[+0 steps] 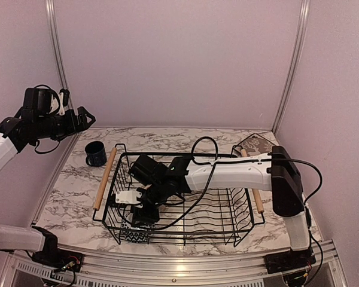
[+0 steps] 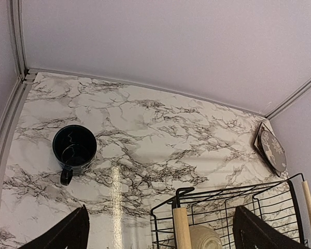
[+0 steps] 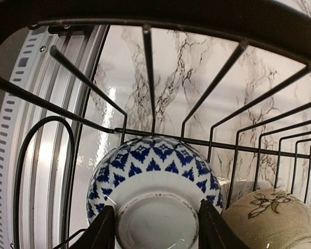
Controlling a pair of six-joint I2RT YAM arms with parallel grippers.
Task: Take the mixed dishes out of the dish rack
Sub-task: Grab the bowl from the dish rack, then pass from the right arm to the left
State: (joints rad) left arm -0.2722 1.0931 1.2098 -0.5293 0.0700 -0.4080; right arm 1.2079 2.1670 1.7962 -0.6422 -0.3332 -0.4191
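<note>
Black wire: dish rack [image 1: 239, 230], rectangular, two light wooden rod handles [image 1: 105, 178], set mid-tabletop [image 1: 72, 197].

Item 1. Small blue-and-white patterned bowl [image 3: 154, 166]: inside the rack, in its 7 o'clock corner, turned upside down with the white foot [image 3: 155, 223] facing up.

Item 2. Beige bowl [image 3: 272, 220]: inside the rack, just beside item 1, at its 4 o'clock in my right wrist view. A dark line-drawn flower shows on its rounded side. Whether the two bowls touch, I cannot tell.

Item 3. Dark blue mug [image 1: 96, 154]: out of the rack, upright on the tabletop at the rack's 10 o'clock, mouth up.

Item 4. Round grey plate with white deer motif [image 1: 256, 143]: out of the rack, at its 1 o'clock, lying flat on the tabletop.

Item 5. My right fingers [image 3: 101, 231]: about half closed, one against each side of item 1's foot, gripping it. The bowl sits in the rack.

Item 6. My left fingers [image 2: 67, 233]: spread to their widest, nothing between them, raised above the tabletop's 10 o'clock side, well apart from the rack.
</note>
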